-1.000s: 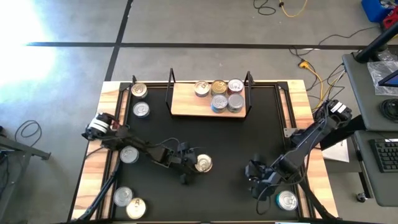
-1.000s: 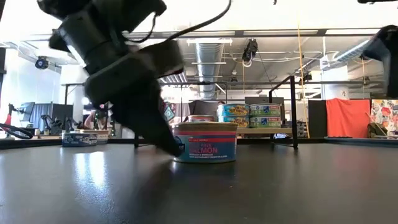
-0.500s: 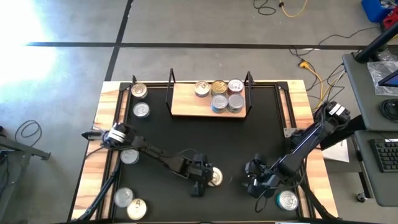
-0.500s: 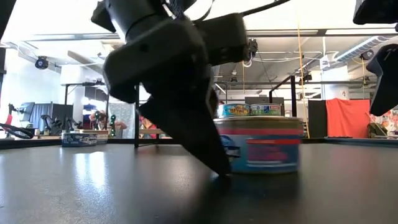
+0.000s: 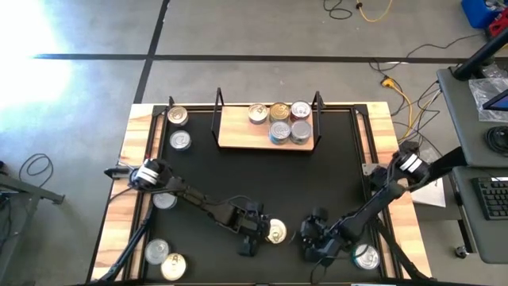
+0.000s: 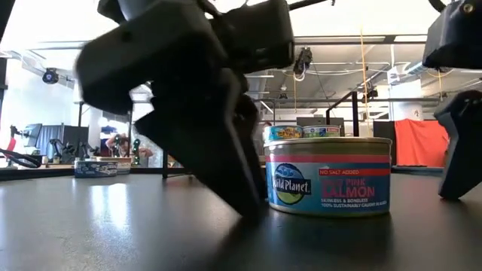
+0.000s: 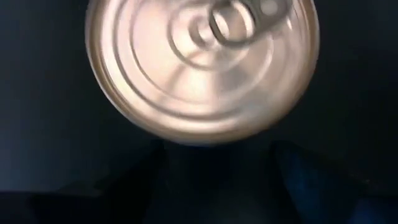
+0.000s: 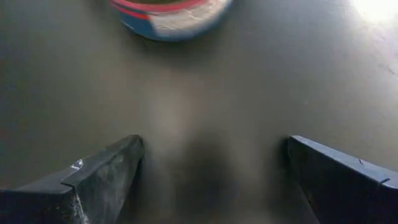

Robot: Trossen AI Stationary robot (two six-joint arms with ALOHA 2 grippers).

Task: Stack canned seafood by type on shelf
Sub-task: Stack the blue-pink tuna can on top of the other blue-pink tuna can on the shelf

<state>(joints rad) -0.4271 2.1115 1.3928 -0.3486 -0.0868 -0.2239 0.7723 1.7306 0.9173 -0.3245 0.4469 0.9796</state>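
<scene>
A gold-lidded salmon tin (image 5: 276, 232) with a blue and red label (image 6: 329, 187) stands upright on the black table, near its front edge. My left gripper (image 5: 255, 232) is right beside it on the table's left side, open, and the tin's lid (image 7: 202, 65) lies just past its fingers. My right gripper (image 5: 311, 241) hangs low over the table to the tin's right, open and holding nothing (image 8: 214, 186), with the tin (image 8: 168, 12) ahead of it. The light-wood shelf (image 5: 238, 131) at the back carries several tins (image 5: 279, 121) on its right half. My left gripper touches the salmon tin's side wall (image 6: 269, 197) on the side toward the table's left, with a finger (image 6: 226, 158) that slants down from the left. The tin is not between the fingers. It stands flat on the table.
Loose tins lie along the table's left side (image 5: 177, 116), (image 5: 181, 141), (image 5: 164, 253), (image 5: 174, 267), one under my left arm (image 5: 163, 201). Another tin (image 5: 367, 256) sits at the near right, just behind my right gripper. Black wire posts (image 5: 218, 107) stand at the shelf's ends.
My left gripper has gone toward the table's near right, and the salmon tin has slid ahead of it along the table toward the front edge, staying upright. My right gripper has come down and toward the left, closer to the tin.
</scene>
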